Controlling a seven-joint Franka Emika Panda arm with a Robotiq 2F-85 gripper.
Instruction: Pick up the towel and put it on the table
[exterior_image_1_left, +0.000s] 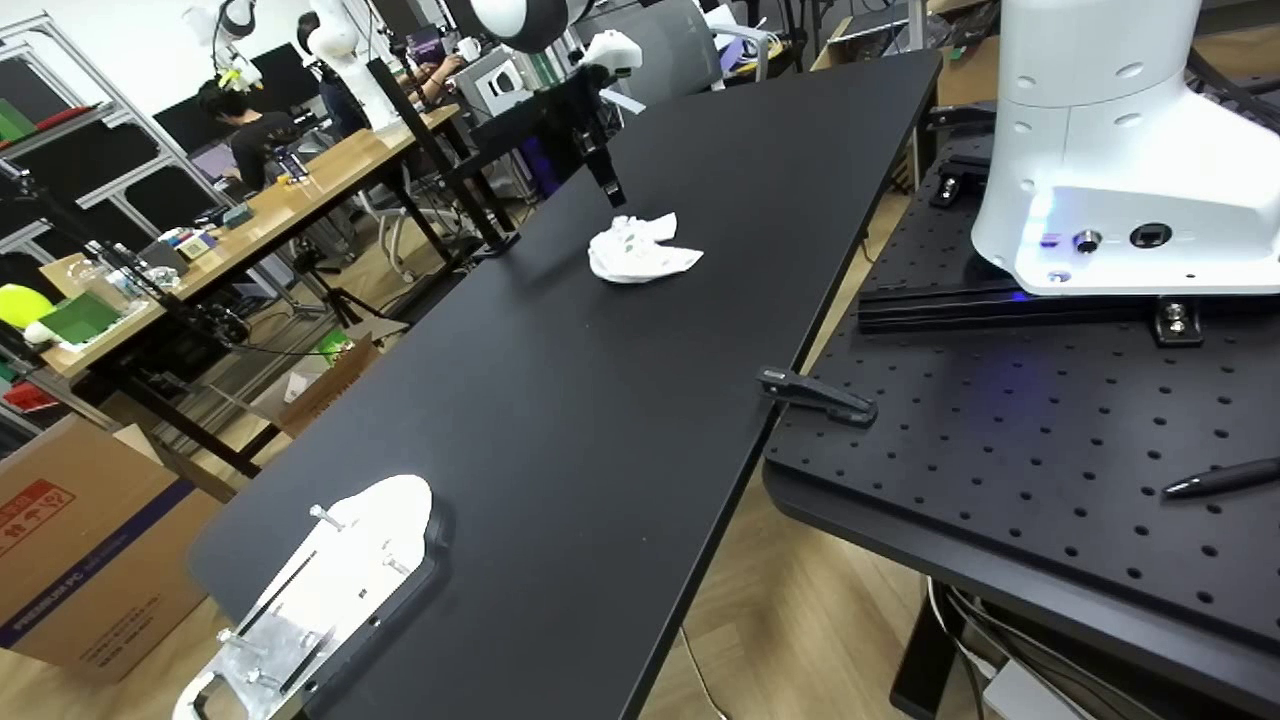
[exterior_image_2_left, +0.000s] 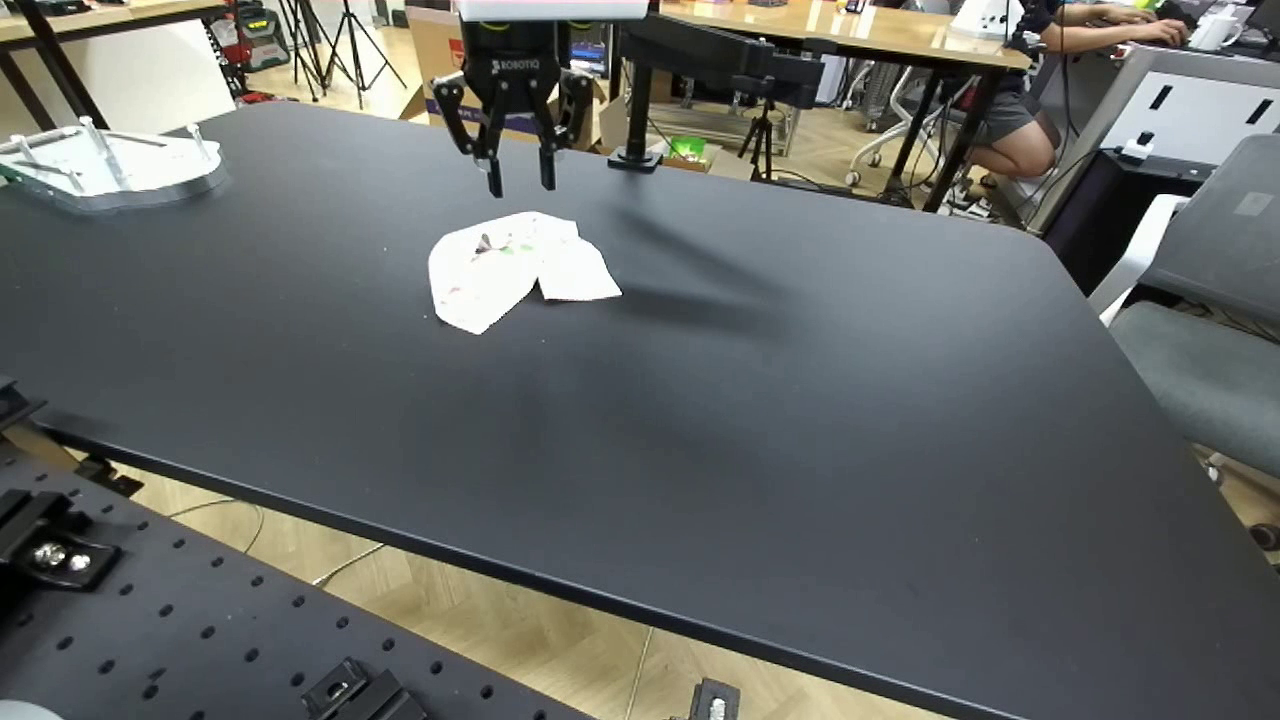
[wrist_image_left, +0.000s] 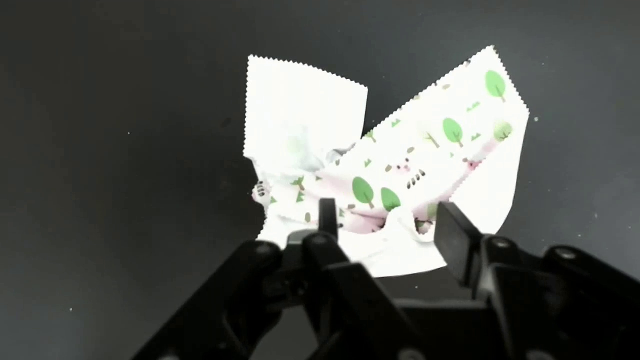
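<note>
Nearest in the wrist view, the gripper (wrist_image_left: 384, 212) hangs over the towel (wrist_image_left: 380, 165), not touching it, its 2 fingers (wrist_image_left: 452, 232) parted with nothing between them; raised folds below probably offer a good pinch. White with green trees, crumpled and partly folded, the towel lies on the dark counter (exterior_image_2_left: 800, 450), so the spread fingers would suit an approach or a let-go alike. Well apart, at the counter's end, sits a pale pegged board (exterior_image_1_left: 350, 550), presumably kept out of the way. A black latch-like piece (exterior_image_1_left: 820, 397) spans the gap to the perforated base plate (exterior_image_1_left: 1000, 430), perhaps tying both together.
</note>
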